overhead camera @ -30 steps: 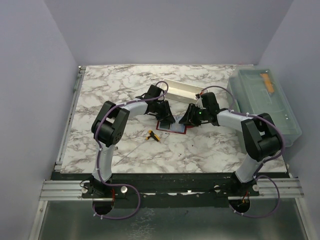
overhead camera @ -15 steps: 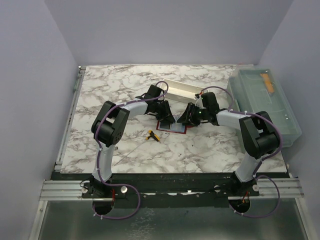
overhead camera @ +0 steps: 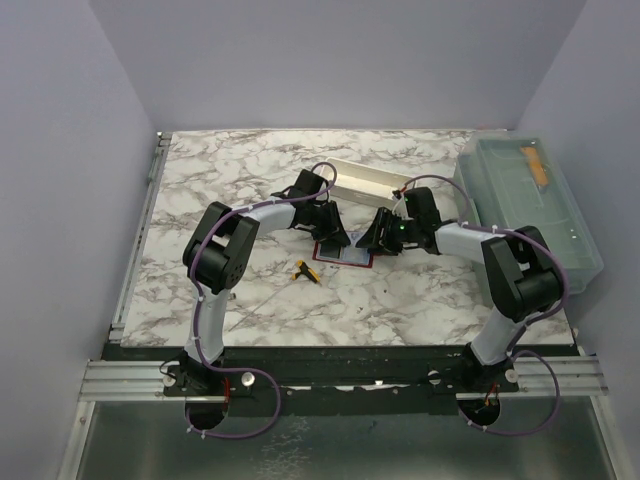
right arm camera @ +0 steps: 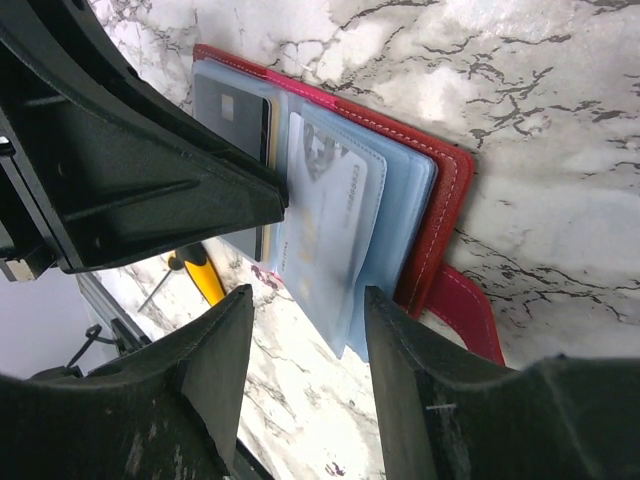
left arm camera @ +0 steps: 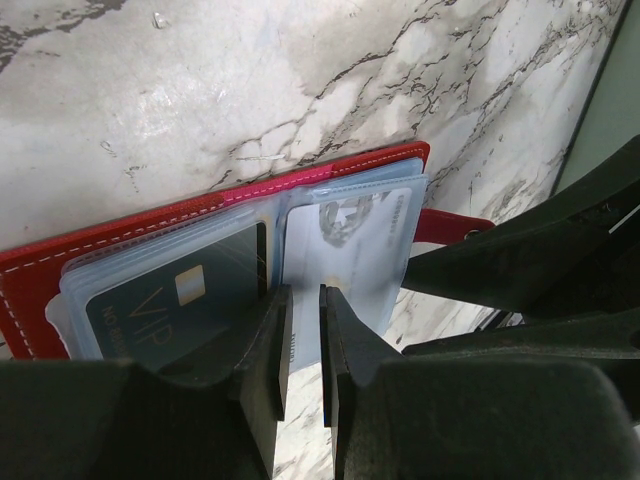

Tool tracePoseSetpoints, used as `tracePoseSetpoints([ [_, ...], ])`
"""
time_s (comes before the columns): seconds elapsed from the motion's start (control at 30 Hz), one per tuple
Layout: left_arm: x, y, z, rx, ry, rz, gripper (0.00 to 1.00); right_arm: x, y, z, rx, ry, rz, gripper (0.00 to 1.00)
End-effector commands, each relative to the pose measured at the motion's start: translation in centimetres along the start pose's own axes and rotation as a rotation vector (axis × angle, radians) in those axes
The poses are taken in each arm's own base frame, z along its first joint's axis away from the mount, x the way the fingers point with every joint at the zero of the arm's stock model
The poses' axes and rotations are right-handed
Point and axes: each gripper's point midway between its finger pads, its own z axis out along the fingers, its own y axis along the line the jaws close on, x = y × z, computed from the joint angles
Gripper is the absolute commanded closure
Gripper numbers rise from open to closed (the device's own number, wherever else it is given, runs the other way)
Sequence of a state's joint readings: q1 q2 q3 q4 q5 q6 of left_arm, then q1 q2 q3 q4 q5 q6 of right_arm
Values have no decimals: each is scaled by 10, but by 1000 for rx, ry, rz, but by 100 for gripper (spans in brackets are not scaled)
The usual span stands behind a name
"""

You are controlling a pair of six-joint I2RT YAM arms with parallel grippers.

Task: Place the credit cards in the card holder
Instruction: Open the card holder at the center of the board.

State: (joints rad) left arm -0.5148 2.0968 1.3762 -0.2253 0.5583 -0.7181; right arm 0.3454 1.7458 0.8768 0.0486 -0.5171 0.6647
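**Credit cards (left arm camera: 350, 235) sit in the sleeves of the small red folding card holder (left arm camera: 200, 210); almost nothing has moved**

In the top view the red card holder lies open on the marble table (overhead camera: 230, 180) at the centre of the frame. It is just below the long white tray (overhead camera: 362, 180), and an arm reaches in from each side. In the left wrist view its clear blue-grey sleeves fan out from the red cover. A dark card printed "VIP" (left arm camera: 170, 300) fills the left sleeve and a pale, near-white card (left arm camera: 350, 235) fills the right one.

The left gripper (left arm camera: 302, 345) is at the fold between the two sleeves, its jaws drawn close with only a narrow slit between them. Something pale shows in that slit, but I cannot tell whether the jaws pinch it. The right gripper (right arm camera: 305, 300) has its jaws wide apart over the loose edge of the pale card's sleeve and grips nothing.

Over the last second the right gripper has edged slightly towards the holder and back again. The left arm and the holder have kept their places. I judge this to be small adjustment rather than a fresh insertion.

No loose card shows on the table, so the task looks close to finished. A thin tan strip beside the dark card in the right wrist view may be another card's edge, but it is too slight to tell. The small yellow-handled tool (overhead camera: 307, 271) lies apart, lower left of the holder.
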Motion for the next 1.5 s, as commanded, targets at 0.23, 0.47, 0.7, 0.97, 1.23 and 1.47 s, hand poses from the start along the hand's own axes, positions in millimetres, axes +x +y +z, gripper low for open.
tracePoseSetpoints([
  [0.23, 5, -12, -5, 35, 15, 29, 75, 1, 21, 6, -149, 40, -10, 49],
  [0.47, -15, -37, -45, 100, -63, 83, 64, -12, 48, -2, -235, 18, -58, 51],
  [0.7, -55, -34, -115, 105, -251, 99, 59, -11, 79, 20, -292, 73, -80, 51],
  [0.97, -70, -23, -145, 89, -332, 88, 55, -5, 121, 29, -358, 121, -129, 48],
  [1.23, -33, -25, -88, 144, -128, 36, 56, -18, 39, -1, -36, 17, -88, 47],
  [1.47, -5, -20, -45, 131, -7, 13, 57, -19, -3, -8, 107, -5, -95, 47],
])
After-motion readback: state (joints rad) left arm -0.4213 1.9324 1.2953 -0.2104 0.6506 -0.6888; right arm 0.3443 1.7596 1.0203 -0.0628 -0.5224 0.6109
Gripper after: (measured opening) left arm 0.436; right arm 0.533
